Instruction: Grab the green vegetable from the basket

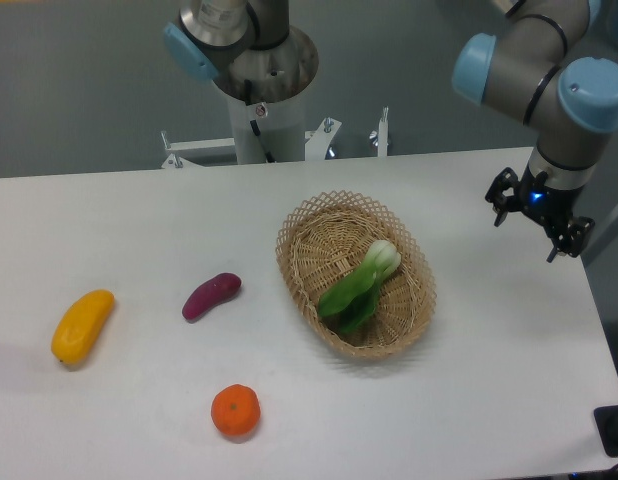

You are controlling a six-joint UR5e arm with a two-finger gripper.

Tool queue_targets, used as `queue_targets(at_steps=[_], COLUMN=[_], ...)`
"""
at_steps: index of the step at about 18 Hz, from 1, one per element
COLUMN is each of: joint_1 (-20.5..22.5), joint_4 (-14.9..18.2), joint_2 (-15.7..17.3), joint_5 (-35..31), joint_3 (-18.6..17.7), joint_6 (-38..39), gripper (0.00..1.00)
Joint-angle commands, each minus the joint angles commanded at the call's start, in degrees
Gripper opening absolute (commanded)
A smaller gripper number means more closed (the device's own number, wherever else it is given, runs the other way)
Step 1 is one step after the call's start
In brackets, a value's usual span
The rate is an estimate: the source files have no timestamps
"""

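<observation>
Over on the right side of the white table (489, 380), the gripper (538, 222) is hanging in the air near the table's far right edge, and its two dark fingers are sitting spread apart with nothing between them, so it's wide open and holding zilch. It isn't touching anything either, just hovering off to the right of the basket (309, 235) with a clear gap between them. The green vegetable (359, 287) is lying inside the basket, tilted diagonally, with its pale stem end pointing up toward the far right and its dark leaves pointing down toward the near left, resting against the woven floor. Well apart from the basket, to the left, a purple sweet potato (211, 296) is lying on the table, a yellow mango-looking fruit (82, 326) is sitting further left, and an orange (235, 411) is sitting nearer the front edge.
</observation>
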State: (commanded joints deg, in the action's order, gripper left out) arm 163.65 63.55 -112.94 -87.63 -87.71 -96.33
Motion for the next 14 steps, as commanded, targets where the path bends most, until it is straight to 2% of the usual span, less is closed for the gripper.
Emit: queue_targets(at_steps=[14], joint_1=[-0.97], joint_4=[-0.61], joint_2=[0.26], joint_5=[0.00], joint_3=[-1.14], joint_6=[2.37], gripper=[1.00])
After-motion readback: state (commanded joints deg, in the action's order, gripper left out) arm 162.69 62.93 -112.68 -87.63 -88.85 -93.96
